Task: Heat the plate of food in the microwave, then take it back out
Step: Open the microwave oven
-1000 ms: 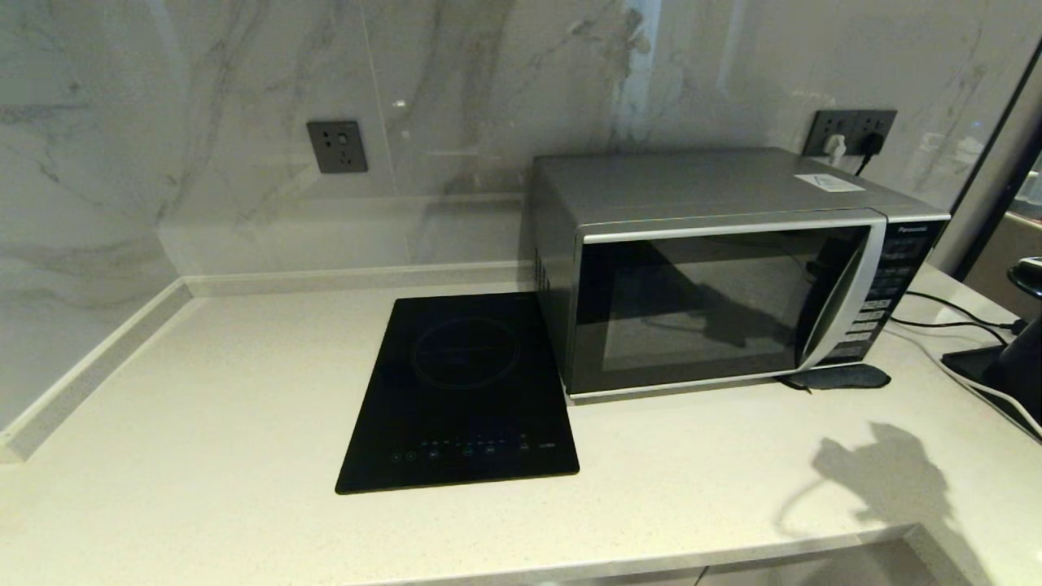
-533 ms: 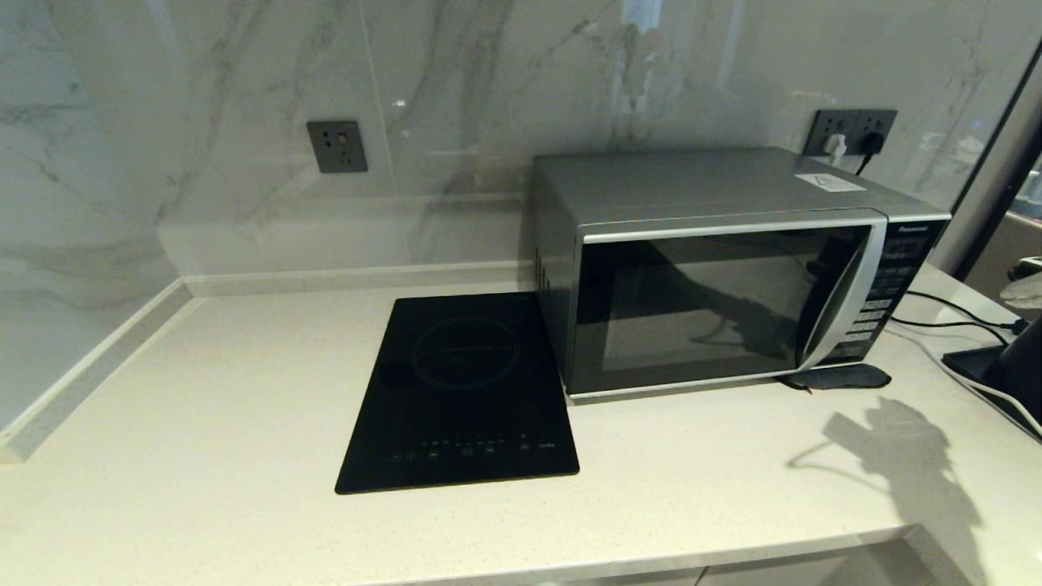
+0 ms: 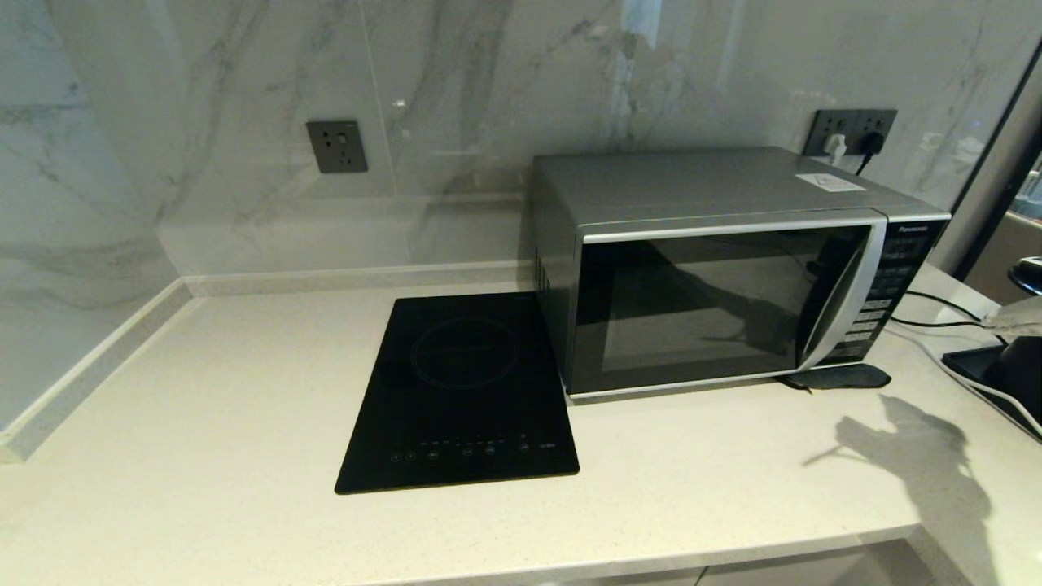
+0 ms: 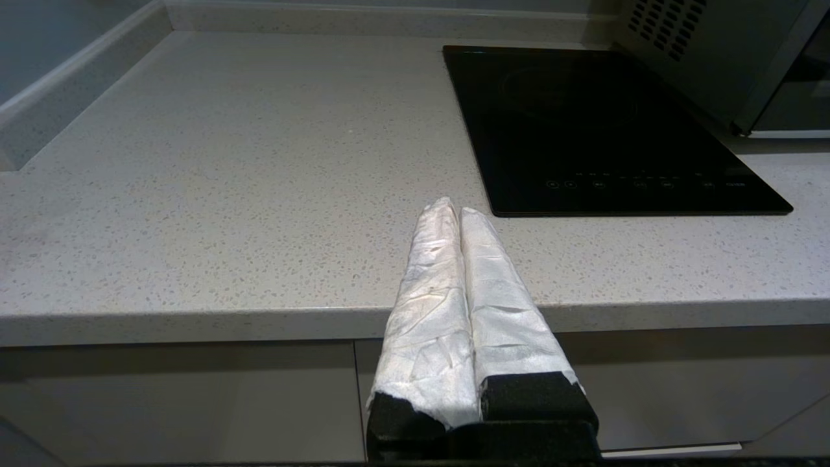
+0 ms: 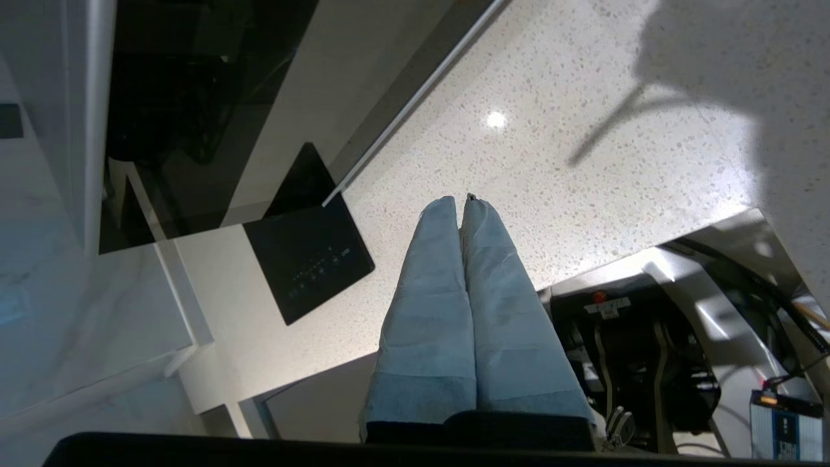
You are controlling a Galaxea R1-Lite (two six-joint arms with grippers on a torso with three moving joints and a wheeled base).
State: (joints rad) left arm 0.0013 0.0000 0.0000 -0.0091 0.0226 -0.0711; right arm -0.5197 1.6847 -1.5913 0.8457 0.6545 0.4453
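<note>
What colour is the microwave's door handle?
Silver, curving down the dark glass door of the microwave; the handle shows best in the head view.

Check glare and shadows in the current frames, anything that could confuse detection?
Head view: an arm-shaped shadow lies on the counter at right; the microwave door mirrors dim shapes. Right wrist view: a bright specular spot on the counter beyond the shut right tool, plus a large shadow. Left wrist view: even light; left tool shut.
</note>
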